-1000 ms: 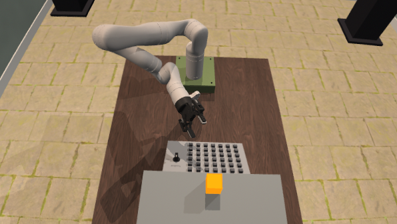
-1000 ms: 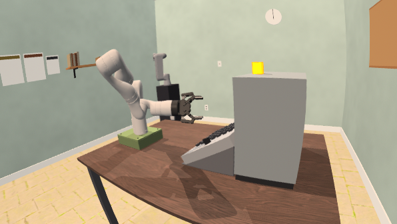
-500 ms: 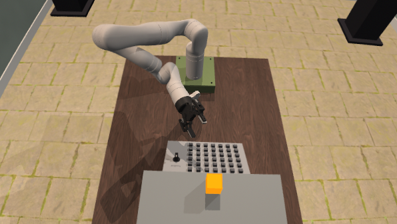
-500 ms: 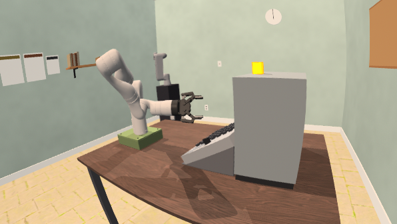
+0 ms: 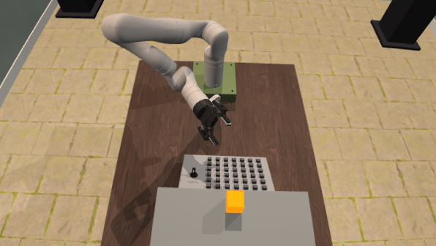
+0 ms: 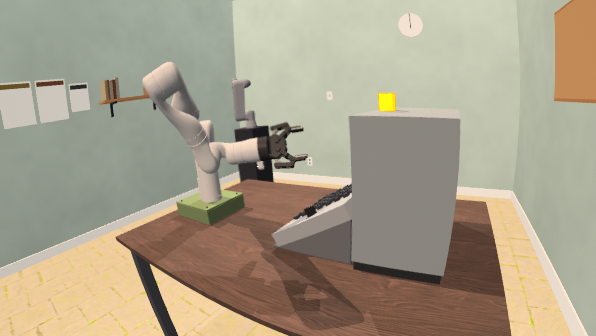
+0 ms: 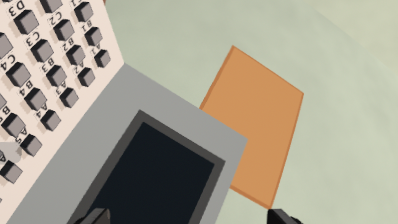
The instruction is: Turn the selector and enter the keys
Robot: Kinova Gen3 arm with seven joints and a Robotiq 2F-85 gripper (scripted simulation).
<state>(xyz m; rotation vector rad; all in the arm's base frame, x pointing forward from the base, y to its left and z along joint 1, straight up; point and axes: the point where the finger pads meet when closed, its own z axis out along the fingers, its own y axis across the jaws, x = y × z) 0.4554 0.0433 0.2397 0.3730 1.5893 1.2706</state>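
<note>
On the surface (image 6: 210, 260) the arm's base block (image 6: 227, 206) sits at the far end, and the machine cabinet (image 6: 405, 190) at the near end. A sloped key panel (image 5: 263, 172) juts from the cabinet toward the base, with the selector (image 5: 194, 172) left of the keys. A cube (image 5: 235, 201) rests on the cabinet. The tool (image 5: 216, 126) hangs above the surface between base and panel.
</note>
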